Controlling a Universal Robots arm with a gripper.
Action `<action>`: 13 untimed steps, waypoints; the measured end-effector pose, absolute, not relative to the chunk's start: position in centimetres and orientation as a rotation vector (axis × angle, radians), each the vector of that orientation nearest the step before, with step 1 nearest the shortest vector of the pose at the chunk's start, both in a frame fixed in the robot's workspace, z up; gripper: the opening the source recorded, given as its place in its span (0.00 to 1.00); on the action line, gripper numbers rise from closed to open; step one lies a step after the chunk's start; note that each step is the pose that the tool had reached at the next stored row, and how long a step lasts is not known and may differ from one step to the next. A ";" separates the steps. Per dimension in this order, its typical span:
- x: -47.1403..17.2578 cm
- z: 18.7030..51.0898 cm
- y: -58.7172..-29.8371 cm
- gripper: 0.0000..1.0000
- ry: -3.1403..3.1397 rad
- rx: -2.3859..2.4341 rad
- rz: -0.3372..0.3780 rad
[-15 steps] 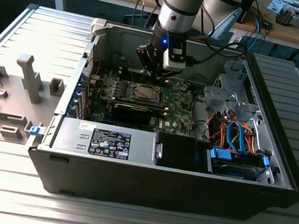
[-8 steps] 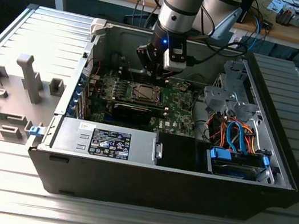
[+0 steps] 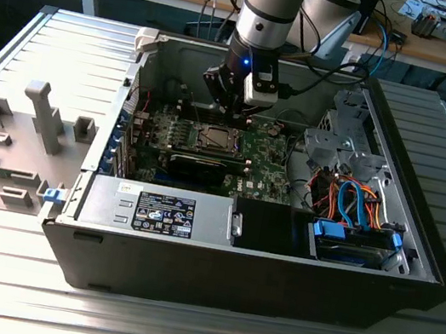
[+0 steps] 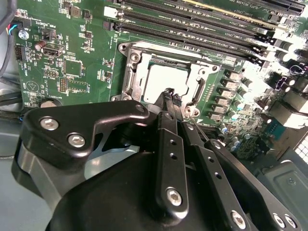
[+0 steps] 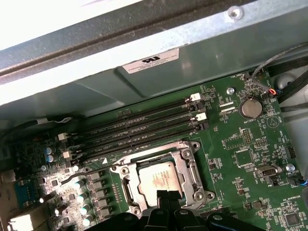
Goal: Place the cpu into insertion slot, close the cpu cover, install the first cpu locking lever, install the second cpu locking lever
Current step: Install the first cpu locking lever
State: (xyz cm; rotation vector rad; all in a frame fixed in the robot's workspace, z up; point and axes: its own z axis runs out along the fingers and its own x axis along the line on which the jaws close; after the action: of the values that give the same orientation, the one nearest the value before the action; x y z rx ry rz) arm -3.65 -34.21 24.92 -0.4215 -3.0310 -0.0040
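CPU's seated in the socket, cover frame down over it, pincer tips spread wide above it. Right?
Not the last part: in the second wrist view the pincer tips are pressed together, not spread. The CPU does sit in the socket, with the cover frame down around it.

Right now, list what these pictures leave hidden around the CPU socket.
- Near edge of the cpu and cpu cover: hidden by the tool in both wrist views.
- Whether the locking lever is latched: its hook end cannot be made out, first wrist view.
- Socket detail: too small in the exterior view, partly behind the arm.
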 end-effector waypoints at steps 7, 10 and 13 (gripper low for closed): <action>-3.7 24.9 -34.2 0.11 -3.032 -0.413 -0.003; -3.7 24.9 -34.2 0.11 -3.033 -0.409 -0.003; -3.7 24.9 -34.2 0.11 -3.033 -0.403 -0.003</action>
State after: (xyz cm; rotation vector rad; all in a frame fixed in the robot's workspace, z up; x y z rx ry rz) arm -3.66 -34.22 24.92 -0.4030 -3.0335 -0.0032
